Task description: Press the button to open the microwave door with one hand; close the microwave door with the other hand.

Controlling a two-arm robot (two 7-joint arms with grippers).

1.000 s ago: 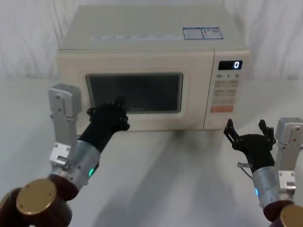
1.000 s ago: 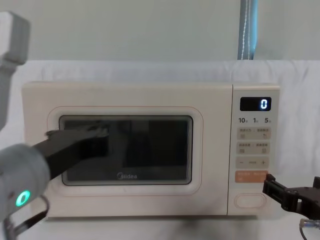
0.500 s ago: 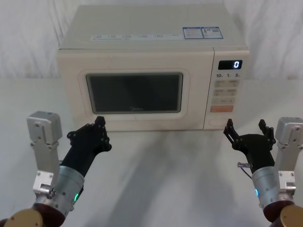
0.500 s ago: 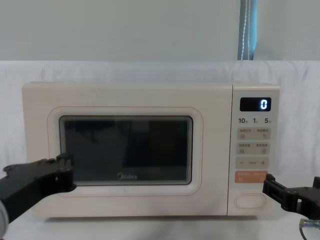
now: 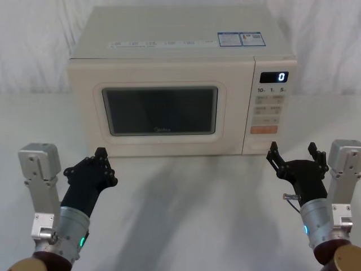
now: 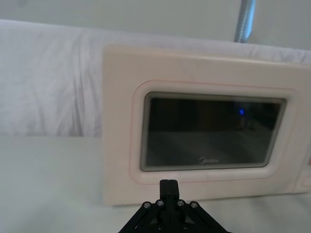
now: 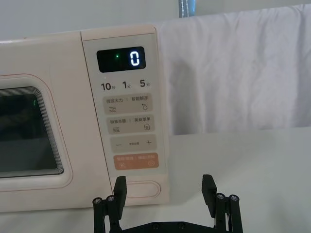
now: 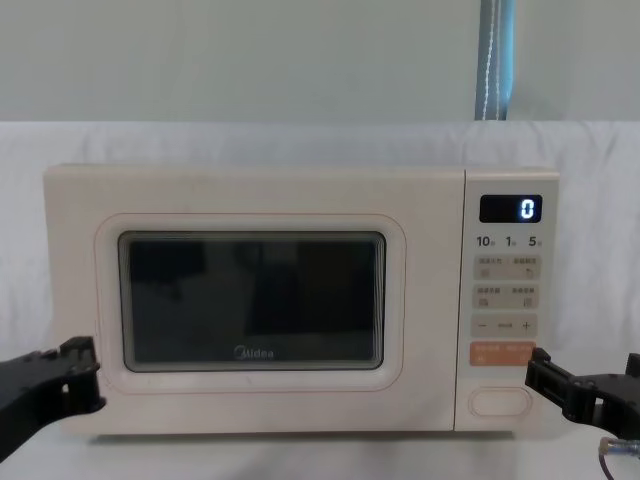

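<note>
step: door (image 5: pixel 161 110) looks shut; microwave (image 5: pixel 180 84) on table | left gripper (image 5: pixel 90 172) low by its left corner, fingers together | right gripper (image 5: pixel 297 160) fingers apart, near button (image 7: pixel 137 188) | next: likely nothing more to press

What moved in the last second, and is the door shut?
The left gripper pulled back from the door's window toward the robot, ending low by the microwave's lower left corner. The door looks shut, before and now. The right gripper stayed open near the button.
</note>
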